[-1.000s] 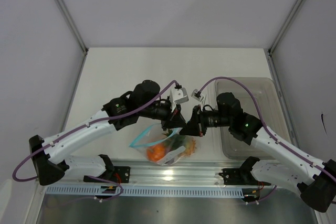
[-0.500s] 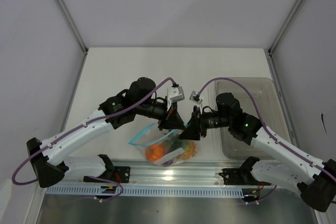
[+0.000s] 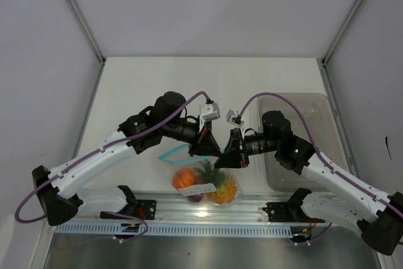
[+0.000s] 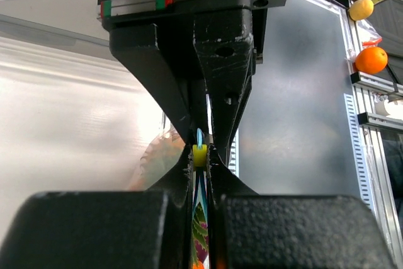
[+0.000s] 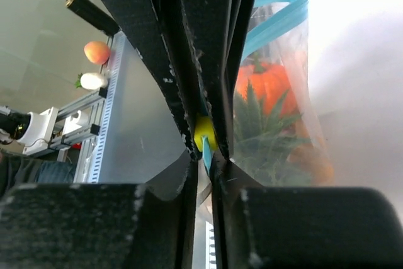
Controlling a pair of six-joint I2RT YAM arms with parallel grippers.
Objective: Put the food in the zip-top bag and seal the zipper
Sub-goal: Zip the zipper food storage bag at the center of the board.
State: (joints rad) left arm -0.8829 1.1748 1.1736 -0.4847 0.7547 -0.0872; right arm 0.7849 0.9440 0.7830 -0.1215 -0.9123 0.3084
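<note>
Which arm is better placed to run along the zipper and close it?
Probably the left. Both jaws pinch the zipper side by side, but its free blue length runs out beyond the left jaws; the right jaws can anchor the bag.

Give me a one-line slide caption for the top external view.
Left tool and right tool pinch the teal zipper of a clear zip-top bag holding a toy pineapple and orange food.

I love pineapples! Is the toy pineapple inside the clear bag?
Yes, the toy pineapple with its green crown shows through the wall of the clear zip-top bag.
</note>
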